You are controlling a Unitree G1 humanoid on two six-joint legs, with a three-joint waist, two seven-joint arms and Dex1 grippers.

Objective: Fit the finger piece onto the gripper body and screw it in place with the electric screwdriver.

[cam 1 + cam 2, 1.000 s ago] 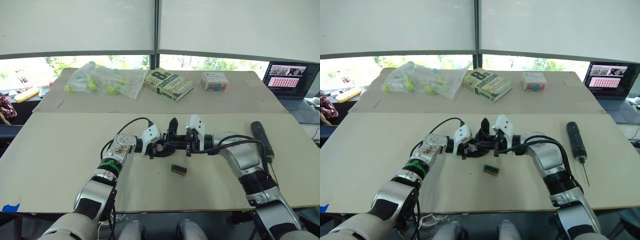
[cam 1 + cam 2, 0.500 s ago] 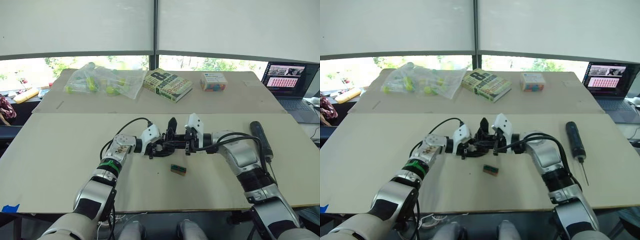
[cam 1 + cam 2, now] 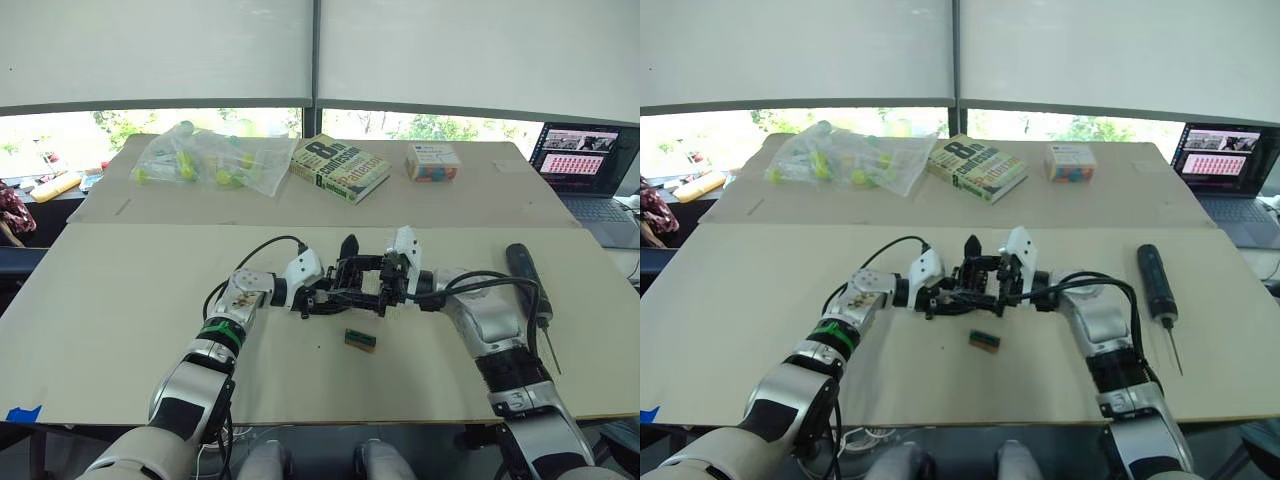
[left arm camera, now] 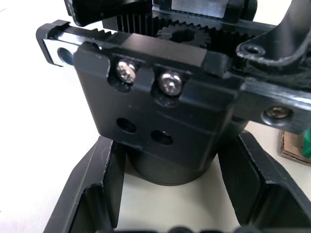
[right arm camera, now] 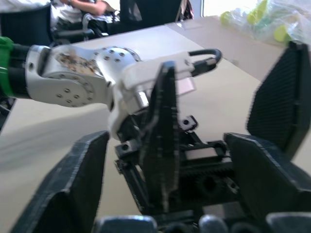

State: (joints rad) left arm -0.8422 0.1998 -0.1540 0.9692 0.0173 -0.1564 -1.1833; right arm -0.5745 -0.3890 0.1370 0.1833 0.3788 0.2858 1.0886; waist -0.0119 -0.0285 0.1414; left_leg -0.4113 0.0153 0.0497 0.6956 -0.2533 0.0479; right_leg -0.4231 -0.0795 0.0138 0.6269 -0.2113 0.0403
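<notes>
The gripper body [image 3: 352,283] stands mid-table, a black block of racks and gears with a pointed finger sticking up at its far side. My left gripper [image 4: 172,162] is shut on its round base, one finger on each side. The finger piece [image 5: 163,145], a black wedge, stands point-up on the body. My right gripper [image 5: 166,140] is open around it, its fingers [image 5: 73,184] wide apart and clear of it. In the head view that right gripper [image 3: 388,283] sits against the body's right side. The electric screwdriver [image 3: 527,275] lies on the table past my right forearm.
A small green-and-brown block [image 3: 359,340] lies just in front of the gripper body. On the far table sit a plastic bag [image 3: 205,160] of green items, a book [image 3: 338,167] and a small box [image 3: 432,160]. A laptop [image 3: 585,165] stands at the far right.
My right gripper has opened wide and drawn slightly to the right. The left gripper still grips the body's base.
</notes>
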